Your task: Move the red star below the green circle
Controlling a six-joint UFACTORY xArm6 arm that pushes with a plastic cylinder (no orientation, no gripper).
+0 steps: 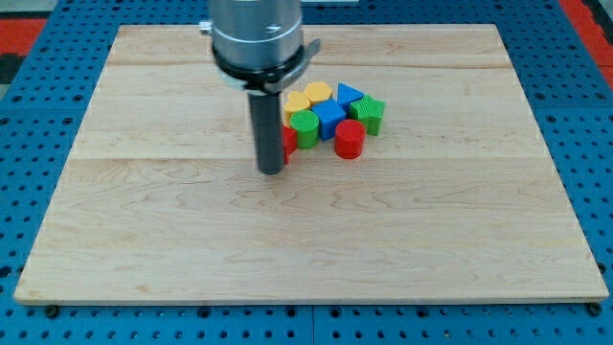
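The red star [289, 144] is mostly hidden behind my rod; only a red sliver shows at the rod's right side. My tip [271, 171] rests on the board just left of and touching or nearly touching it. The green circle [305, 127] stands directly to the right of and slightly above the red star, touching the cluster of blocks.
A tight cluster sits right of the rod: a yellow block [297, 101], a yellow heart [319, 93], a blue triangle [350, 95], a blue block [329, 119], a green block [370, 112] and a red cylinder [350, 139]. The wooden board [306, 240] lies on a blue pegboard.
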